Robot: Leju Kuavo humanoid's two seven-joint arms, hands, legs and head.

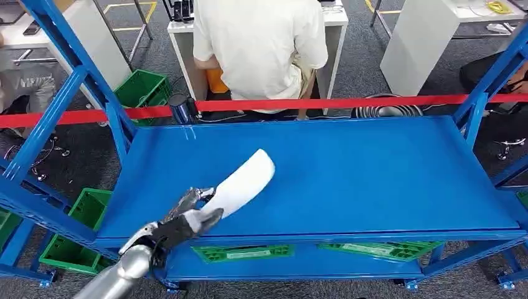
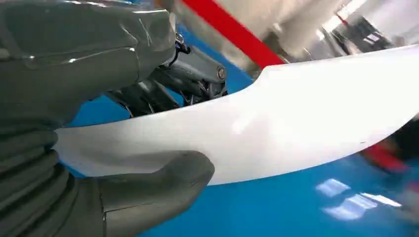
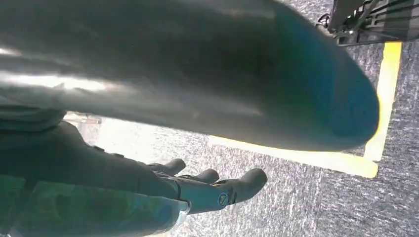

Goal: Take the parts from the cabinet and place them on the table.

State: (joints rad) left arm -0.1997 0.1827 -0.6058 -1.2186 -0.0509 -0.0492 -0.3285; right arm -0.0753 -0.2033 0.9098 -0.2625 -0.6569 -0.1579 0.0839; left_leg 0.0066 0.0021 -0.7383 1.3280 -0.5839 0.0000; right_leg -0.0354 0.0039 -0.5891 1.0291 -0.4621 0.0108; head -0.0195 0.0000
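Note:
A long, curved white part (image 1: 243, 184) is held above the front left of the blue shelf top (image 1: 373, 174). My left hand (image 1: 183, 221) grips its near end, thumb on one face and fingers on the other. Up close in the left wrist view, the white part (image 2: 276, 128) runs across the picture with the thumb (image 2: 158, 187) pressed on it and the dark fingers (image 2: 188, 79) behind. My right hand (image 3: 197, 190) hangs over the grey floor with fingers stretched out, holding nothing.
A person in a white shirt (image 1: 258, 50) sits behind a red barrier tape (image 1: 324, 103) beyond the shelf. Blue uprights (image 1: 68, 99) frame both ends. Green crates (image 1: 75, 243) stand on the floor at left, and green trays (image 1: 243, 252) lie on the lower shelf.

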